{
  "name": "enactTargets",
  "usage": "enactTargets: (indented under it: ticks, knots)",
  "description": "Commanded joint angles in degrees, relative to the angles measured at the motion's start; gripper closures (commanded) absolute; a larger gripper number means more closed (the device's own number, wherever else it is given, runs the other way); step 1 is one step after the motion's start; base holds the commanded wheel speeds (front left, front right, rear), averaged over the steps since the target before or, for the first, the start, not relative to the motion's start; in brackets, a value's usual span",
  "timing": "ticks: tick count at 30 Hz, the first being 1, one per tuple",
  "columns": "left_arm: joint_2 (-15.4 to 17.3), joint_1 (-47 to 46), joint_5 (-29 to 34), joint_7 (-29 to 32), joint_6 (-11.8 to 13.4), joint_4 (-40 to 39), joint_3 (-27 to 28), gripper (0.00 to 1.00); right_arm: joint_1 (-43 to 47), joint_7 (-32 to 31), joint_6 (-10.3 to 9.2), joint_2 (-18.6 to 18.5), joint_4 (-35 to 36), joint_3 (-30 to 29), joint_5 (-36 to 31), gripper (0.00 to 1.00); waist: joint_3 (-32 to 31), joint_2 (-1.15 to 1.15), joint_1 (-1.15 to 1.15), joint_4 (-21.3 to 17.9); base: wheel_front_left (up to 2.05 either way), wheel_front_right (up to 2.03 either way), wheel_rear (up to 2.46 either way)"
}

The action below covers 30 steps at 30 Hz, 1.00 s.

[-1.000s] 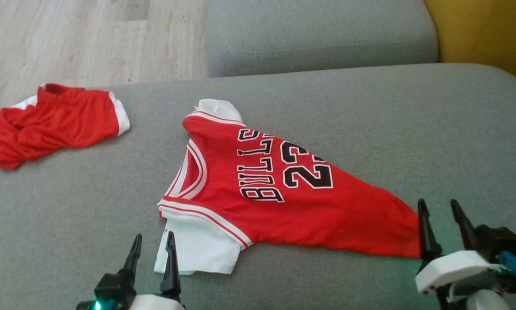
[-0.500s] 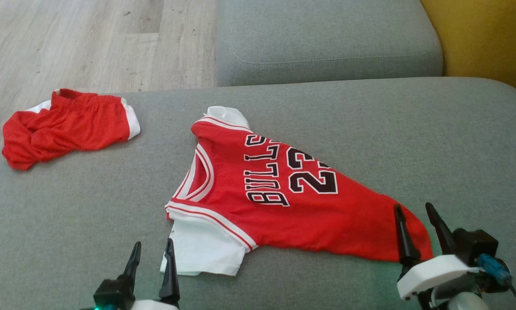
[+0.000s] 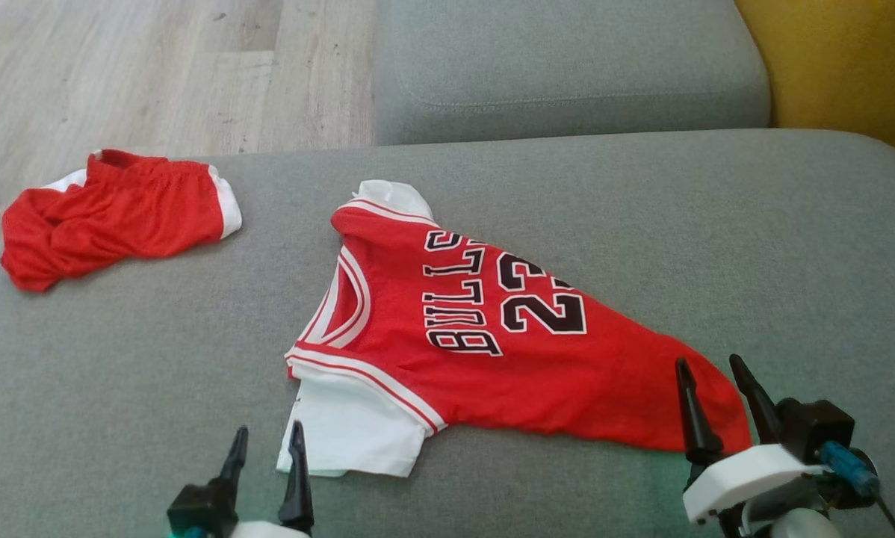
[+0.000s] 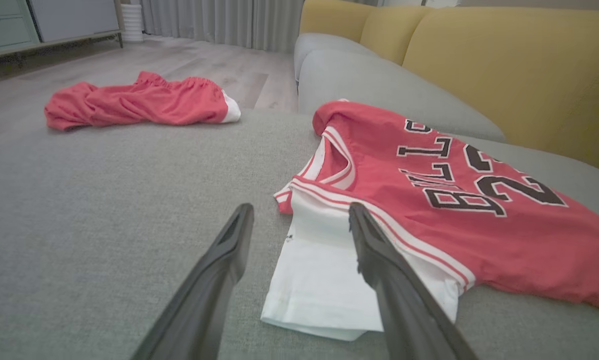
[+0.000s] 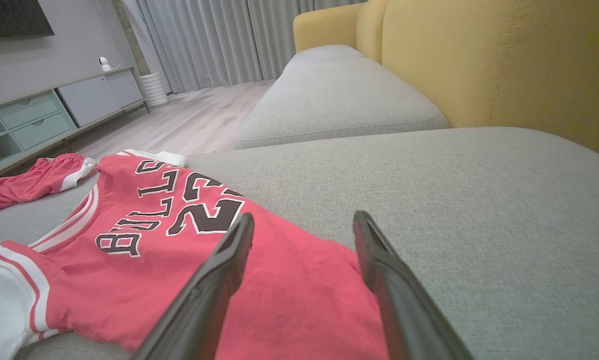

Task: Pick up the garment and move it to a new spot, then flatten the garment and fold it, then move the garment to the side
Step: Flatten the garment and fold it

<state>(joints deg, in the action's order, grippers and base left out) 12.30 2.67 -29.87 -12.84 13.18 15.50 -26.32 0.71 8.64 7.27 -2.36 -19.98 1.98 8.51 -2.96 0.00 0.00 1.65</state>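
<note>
Right gripper: two dark fingers spread wide, nothing between them but cloth below. Red jersey with short white sleeves, white trim, black "BULLS 23" lettering, lies flat on grey fabric sofa cushion; its hem end sits under the finger gap. Contact with cloth: cannot tell. Crumpled red shorts at far left, apart from jersey. Yellow upholstered backrest behind cushion.

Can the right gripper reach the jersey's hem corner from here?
Probably yes. The right gripper is open and poised right at the hem corner of the jersey, which lies on the grey cushion with nothing on top of it.
</note>
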Motion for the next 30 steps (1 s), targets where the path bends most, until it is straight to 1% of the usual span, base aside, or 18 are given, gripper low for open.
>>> enactTargets:
  ticks: [1, 4, 7, 10, 15, 21, 22, 23, 24, 25, 27, 28, 30]
  knots:
    - [0.9, -2.4, -0.7, 1.0, 0.5, -0.8, 1.2, 0.0, -2.4, 1.0, 0.22, -0.5, 1.7, 1.7, -0.2, 0.0, 0.4, 0.0, 0.0, -0.2, 0.0, 0.0, 0.0]
    - [0.9, -3.0, -0.7, 3.7, 1.5, 1.6, 0.8, 0.0, -2.4, 0.6, 0.22, -0.5, 1.6, 1.9, -0.1, 0.0, 1.0, 0.0, 0.0, -0.7, 0.0, 0.0, 0.0]
    - [0.5, -4.2, -1.2, 5.6, 2.0, 4.1, 0.7, 0.0, -2.3, 0.2, 0.22, -0.5, 1.4, 1.6, -0.3, 0.0, 1.7, 0.0, 0.0, -1.4, 0.0, 0.0, 0.0]
    - [0.3, -5.4, -1.6, 7.2, 2.0, 6.9, 0.6, 0.0, -2.1, -0.2, 0.22, -0.5, 1.3, 1.2, -0.8, 0.0, 2.4, 0.0, 0.0, -2.2, 0.0, 0.0, 0.0]
    - [-0.3, -7.2, -2.4, 7.7, 1.8, 10.5, 0.8, 0.0, -2.0, -0.6, 0.22, -0.5, 1.5, 0.6, -1.1, 0.0, 3.8, 0.0, 0.0, -3.7, 0.0, 0.0, 0.0]
    - [-1.2, -8.2, -3.3, 9.2, 0.5, 13.6, -0.1, 0.0, -1.5, -2.1, 0.22, -0.5, 0.4, -2.4, -2.1, 0.0, 5.4, 0.0, 0.0, -4.8, 0.0, 0.0, 0.0]
    - [-1.3, -8.4, -3.4, 9.5, 0.3, 13.9, -0.3, 0.06, -1.4, -2.6, 0.22, -0.5, -0.1, -3.0, -2.3, 0.0, 5.6, 0.0, 0.0, -4.9, 0.0, 0.0, 0.0]
    - [-1.4, -8.5, -3.4, 9.7, 0.1, 14.2, -0.5, 0.25, -1.3, -3.1, 0.22, -0.5, -0.8, -3.7, -2.6, 0.0, 5.7, 0.0, 0.0, -4.9, 0.0, 0.0, 0.0]
    - [-1.6, -8.8, -3.5, 9.8, -0.1, 14.7, -0.7, 0.61, -1.3, -3.8, 0.22, -0.5, -2.1, -4.6, -3.0, 0.0, 6.0, 0.0, 0.0, -4.9, 0.0, 0.0, 0.0]
    - [-1.6, -8.8, -3.5, 9.8, -0.1, 14.7, -0.7, 0.61, -1.3, -3.8, 0.22, -0.5, -2.1, -4.6, -3.0, 0.0, 6.0, 0.0, 0.0, -4.9, 0.0, 0.0, 0.0]
    - [-1.8, -9.0, -3.5, 9.8, -0.3, 15.0, -1.0, 0.84, -1.6, -4.2, 0.22, -0.5, -3.7, -5.4, -3.0, 0.0, 6.1, 0.0, 0.0, -4.9, 0.0, 0.0, 0.0]
    - [-1.8, -9.1, -3.4, 9.7, -0.3, 15.2, -1.1, 1.0, -1.8, -4.3, 0.22, -0.5, -4.6, -5.7, -3.2, 0.0, 6.1, 0.0, 0.0, -4.8, 0.0, 0.0, 0.0]
    - [-2.0, -9.3, -3.4, 9.6, -0.5, 15.4, -1.4, 1.0, -2.5, -4.5, 0.22, -0.5, -6.6, -6.3, -3.6, 0.0, 6.1, 0.0, 0.0, -4.6, 0.0, 0.0, 0.0]
